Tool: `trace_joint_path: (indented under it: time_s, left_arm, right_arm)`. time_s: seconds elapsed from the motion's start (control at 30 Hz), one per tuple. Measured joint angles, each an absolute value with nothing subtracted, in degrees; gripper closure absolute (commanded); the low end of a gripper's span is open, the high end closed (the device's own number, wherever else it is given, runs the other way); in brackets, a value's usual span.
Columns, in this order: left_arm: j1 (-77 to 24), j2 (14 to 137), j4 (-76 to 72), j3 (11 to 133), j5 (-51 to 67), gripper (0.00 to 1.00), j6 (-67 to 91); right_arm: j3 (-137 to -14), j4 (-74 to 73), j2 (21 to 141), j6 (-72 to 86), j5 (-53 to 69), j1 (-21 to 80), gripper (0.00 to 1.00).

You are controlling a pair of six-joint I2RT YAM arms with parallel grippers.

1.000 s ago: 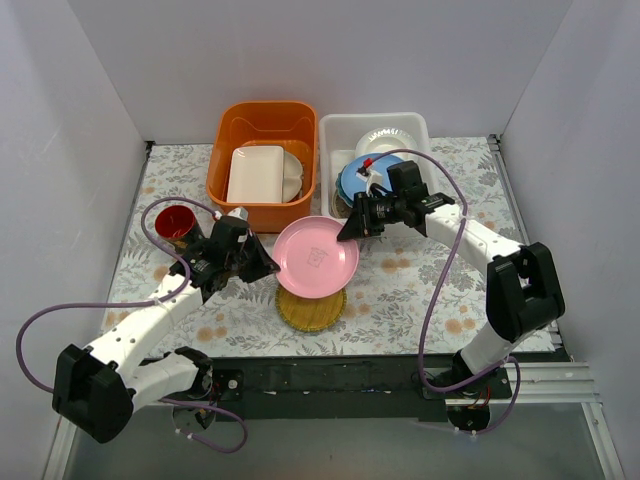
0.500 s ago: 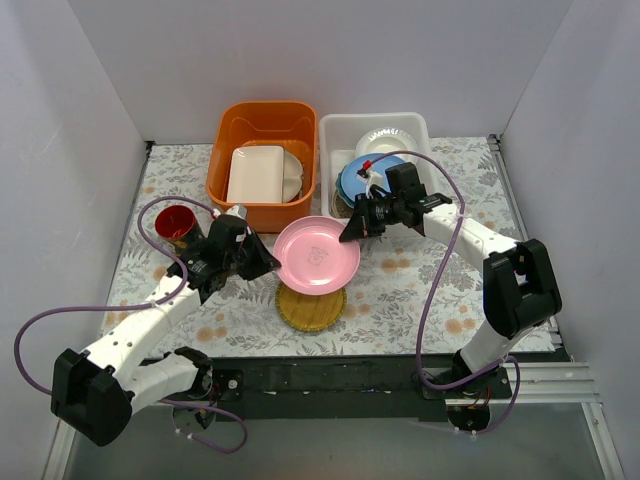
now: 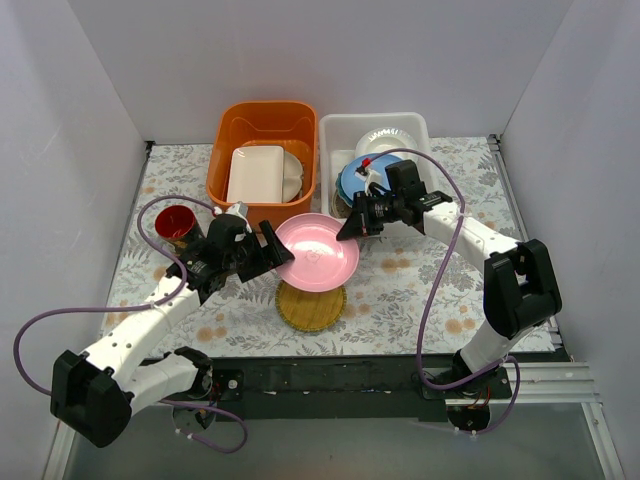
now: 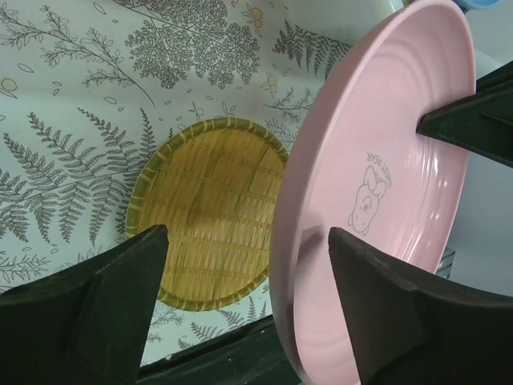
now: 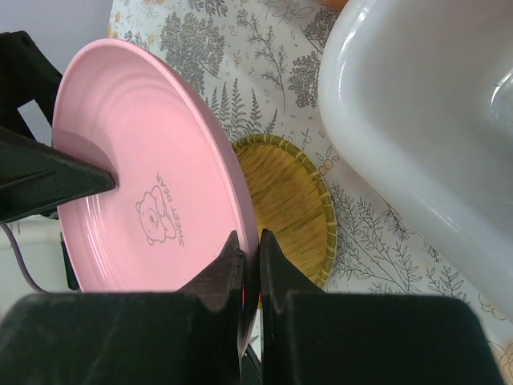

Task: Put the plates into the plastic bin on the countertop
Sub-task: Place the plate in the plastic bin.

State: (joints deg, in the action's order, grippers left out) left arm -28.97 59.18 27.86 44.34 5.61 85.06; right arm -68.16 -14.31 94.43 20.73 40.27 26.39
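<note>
Your right gripper [image 5: 250, 245] pinches the pink plate [image 3: 318, 252] while your left gripper [image 3: 275, 245] gapes open around its rim: pull left straight back, then swing the plate into the plastic bin [image 3: 425, 130] beside the right gripper.

A pink plate [image 4: 377, 184] (bear print showing) stands edge-on between the left gripper's [image 4: 247, 235] spread fingers.

We see a lab test cell for robots. Plain white panels [image 3: 70, 150] wall in a cloth-covered countertop [image 3: 390, 290], and at six o'clock a black mounting rail [image 3: 340, 375] carries the left arm [image 3: 140, 325] and right arm [image 3: 480, 240].
</note>
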Motion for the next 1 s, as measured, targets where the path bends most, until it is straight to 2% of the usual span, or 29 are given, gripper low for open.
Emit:
trace_joint_path:
  time_s: [0.2,0.57,1.0]
  left_arm:
    - [-29.0,58.4,27.9,44.3,5.6,0.02,84.4]
    - [-29.0,56.9,27.8,44.3,5.6,0.02,83.7]
    - [-29.0,49.4,24.8,44.3,6.4,0.02,83.6]
  right_arm:
    - [-68.3,-14.7,94.4,20.8,40.5,26.4,0.99]
    - [-68.8,-14.9,94.4,20.8,40.5,26.4,0.99]
    - [-69.6,-13.3,96.0,21.8,40.5,26.3,0.99]
